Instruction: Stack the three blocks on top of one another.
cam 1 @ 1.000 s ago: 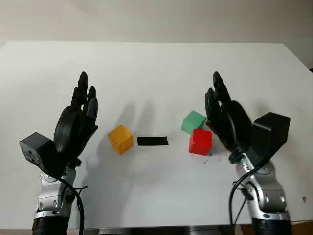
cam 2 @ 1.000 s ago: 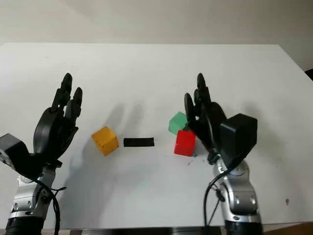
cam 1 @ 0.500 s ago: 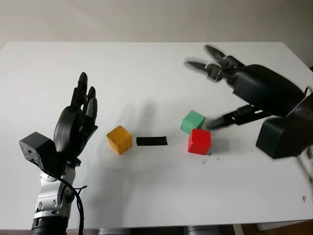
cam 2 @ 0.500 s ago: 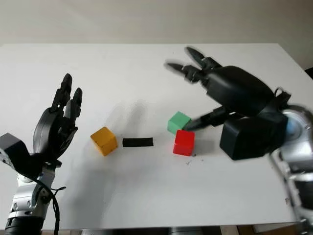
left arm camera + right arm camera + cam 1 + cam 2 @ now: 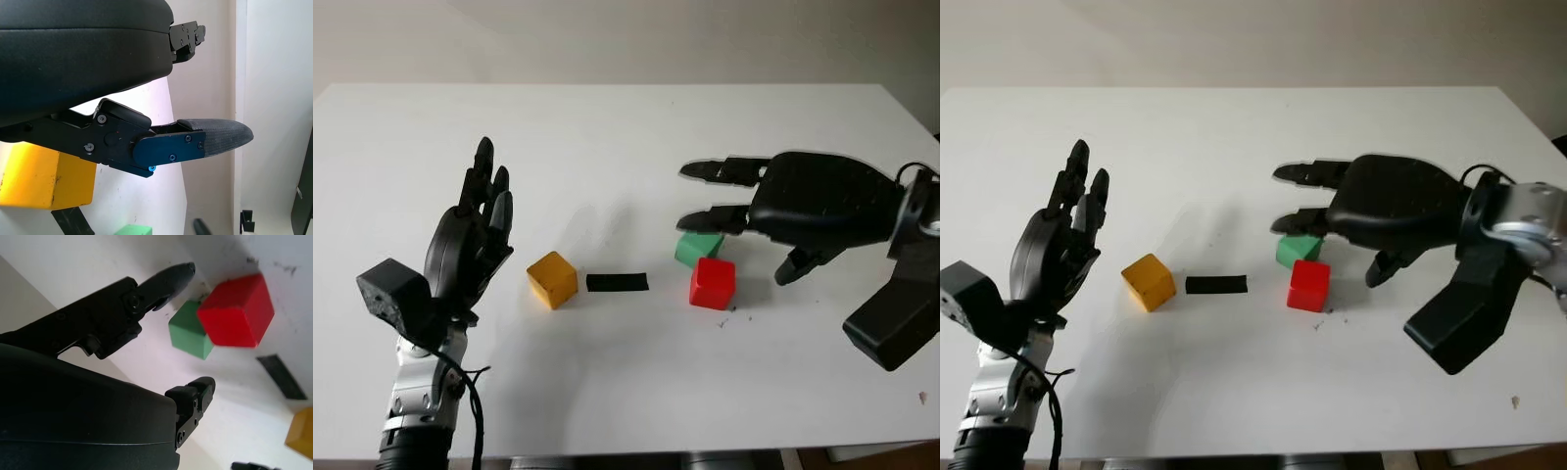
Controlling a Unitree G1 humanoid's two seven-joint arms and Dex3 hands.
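Observation:
Three blocks lie on the white table (image 5: pixel 626 127): a yellow block (image 5: pixel 553 279) at centre left, and a green block (image 5: pixel 698 249) touching a red block (image 5: pixel 713 283) at centre right. My right hand (image 5: pixel 724 211) hovers open, palm down, just over the green block, and its fingers (image 5: pixel 715 172) point left and hide the block's top edge. In the right wrist view the green block lies between the fingertips and the red block (image 5: pixel 237 311) just beyond them, untouched. My left hand (image 5: pixel 487 186) stands upright and open, left of the yellow block (image 5: pixel 46 178).
A flat black strip (image 5: pixel 617 282) lies on the table between the yellow and red blocks. The table's near edge runs along the bottom of the head views, and bare white surface stretches behind the blocks.
My right hand swung from upright beside the red block, up over the table, then came down palm-down over the green block. The left hand and blocks stayed put.

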